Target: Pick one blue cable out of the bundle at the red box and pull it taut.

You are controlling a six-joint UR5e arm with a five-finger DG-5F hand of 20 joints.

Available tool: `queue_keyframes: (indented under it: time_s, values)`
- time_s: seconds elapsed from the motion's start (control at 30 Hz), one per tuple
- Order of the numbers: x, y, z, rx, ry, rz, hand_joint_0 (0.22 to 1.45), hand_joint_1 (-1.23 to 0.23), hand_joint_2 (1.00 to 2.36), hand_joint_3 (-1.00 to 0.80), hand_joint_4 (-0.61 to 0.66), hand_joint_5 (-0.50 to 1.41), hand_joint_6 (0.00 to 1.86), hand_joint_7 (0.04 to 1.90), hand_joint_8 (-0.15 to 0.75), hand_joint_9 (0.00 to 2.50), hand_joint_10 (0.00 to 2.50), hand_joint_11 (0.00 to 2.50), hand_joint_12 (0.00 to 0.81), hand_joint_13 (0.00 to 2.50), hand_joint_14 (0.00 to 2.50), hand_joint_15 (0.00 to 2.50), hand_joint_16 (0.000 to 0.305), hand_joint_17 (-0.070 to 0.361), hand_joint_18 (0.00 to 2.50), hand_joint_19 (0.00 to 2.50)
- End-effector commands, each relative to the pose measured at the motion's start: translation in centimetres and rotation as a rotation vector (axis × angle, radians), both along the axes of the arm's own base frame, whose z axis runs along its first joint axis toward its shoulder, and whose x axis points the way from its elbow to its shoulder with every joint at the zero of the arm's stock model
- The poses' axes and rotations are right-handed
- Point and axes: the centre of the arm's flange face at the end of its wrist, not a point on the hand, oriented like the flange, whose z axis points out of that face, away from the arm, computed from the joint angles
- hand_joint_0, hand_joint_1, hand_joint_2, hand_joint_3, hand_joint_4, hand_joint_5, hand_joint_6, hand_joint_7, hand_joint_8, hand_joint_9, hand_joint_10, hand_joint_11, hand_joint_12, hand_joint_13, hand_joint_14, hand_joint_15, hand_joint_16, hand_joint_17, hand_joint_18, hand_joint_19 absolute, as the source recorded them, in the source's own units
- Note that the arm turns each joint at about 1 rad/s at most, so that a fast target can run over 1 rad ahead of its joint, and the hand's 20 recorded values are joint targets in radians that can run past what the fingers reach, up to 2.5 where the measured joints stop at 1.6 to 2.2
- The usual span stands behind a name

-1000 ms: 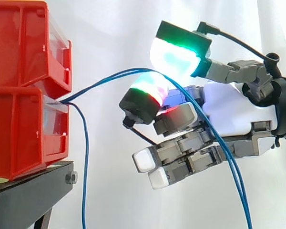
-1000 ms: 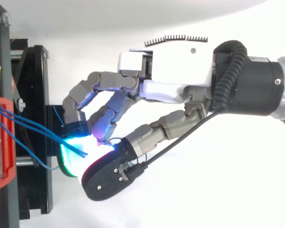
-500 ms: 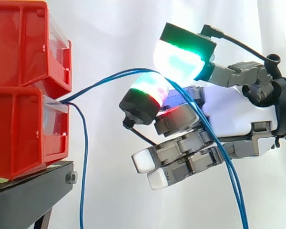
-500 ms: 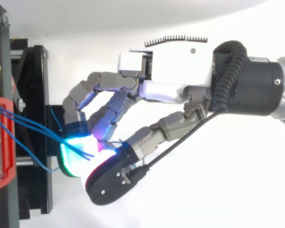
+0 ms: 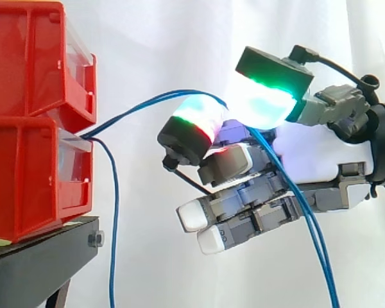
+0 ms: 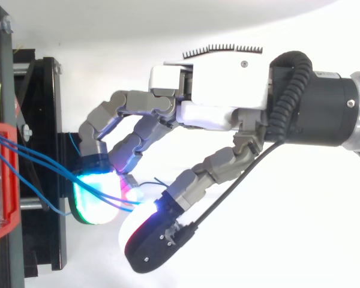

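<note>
Beside red plastic bins (image 5: 32, 173), thin blue cables (image 5: 147, 101) drape robot hand (image 5: 321, 151).

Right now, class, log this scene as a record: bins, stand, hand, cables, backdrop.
bins: two, red, stacked
stand: black, under the bins
hand: right of the bins, apart from them
cables: blue, leaving the lower bin at its front; two arch up to the hand and drop past its palm; one hangs beside the stand
tension: curved, not taut
backdrop: white curtain
</note>
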Motion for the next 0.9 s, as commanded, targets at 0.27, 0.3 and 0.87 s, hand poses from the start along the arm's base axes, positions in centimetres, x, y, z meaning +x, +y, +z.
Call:
queue_keyframes:
  time_s: [0.27, 0.3, 0.87]
  values:
    - [0.01, -0.05, -0.11, -0.006, 0.002, 0.000, 0.44, -0.63, 1.00, -0.50, 0.08, -0.16, 0.89, 0.98, 0.322, 1.13, 0.00, 1.42, 0.377, 0.74, 0.02, 0.49, 0.061, 0.137, 0.55, 0.44]
    - [0.01, 0.07, 0.01, -0.006, 0.000, 0.001, 0.46, -0.61, 1.00, -0.50, 0.08, -0.16, 0.89, 0.99, 0.317, 1.14, 0.00, 1.42, 0.374, 0.74, 0.02, 0.49, 0.060, 0.135, 0.55, 0.46]
    - [0.02, 0.07, -0.11, -0.005, 0.002, 0.001, 0.72, -0.96, 1.01, -0.37, 0.00, -0.15, 0.91, 1.09, 0.262, 1.08, 0.01, 1.50, 0.323, 0.75, 0.02, 0.50, 0.050, 0.113, 0.58, 0.37]
